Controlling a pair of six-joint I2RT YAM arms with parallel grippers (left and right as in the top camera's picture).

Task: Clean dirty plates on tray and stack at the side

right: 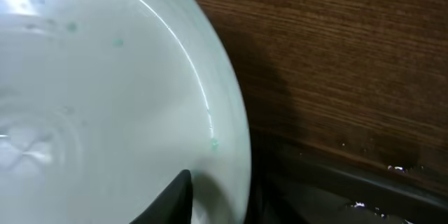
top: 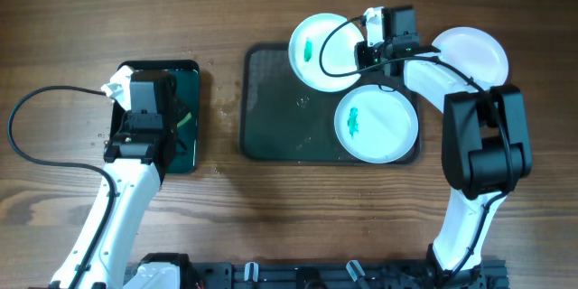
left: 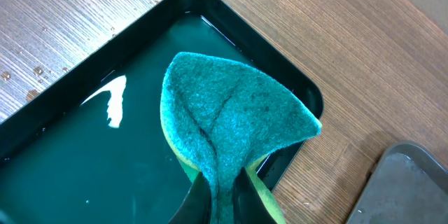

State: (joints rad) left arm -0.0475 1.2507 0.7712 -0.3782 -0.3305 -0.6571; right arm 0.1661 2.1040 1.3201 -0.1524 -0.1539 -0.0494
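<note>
Left gripper point(left: 222, 197): clamped tight on teal sponge point(left: 231, 119). Right gripper point(right: 217, 197): jaws straddle rim of white plate point(right: 105, 98) (12 o'clock edge of tray point(top: 271, 117)); whether they clamp it cannot be told.

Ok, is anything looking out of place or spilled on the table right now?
One smeared plate sits askew, overhanging the far rim of the tray, with the jaws of the right gripper astride its edge. A few droplets speckle the wood beside the small black tray.

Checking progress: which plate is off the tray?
The rightmost plate, on the wood, no smear showing; the leftmost plate and middle plate, both smeared green, rest on the dark tray.
</note>
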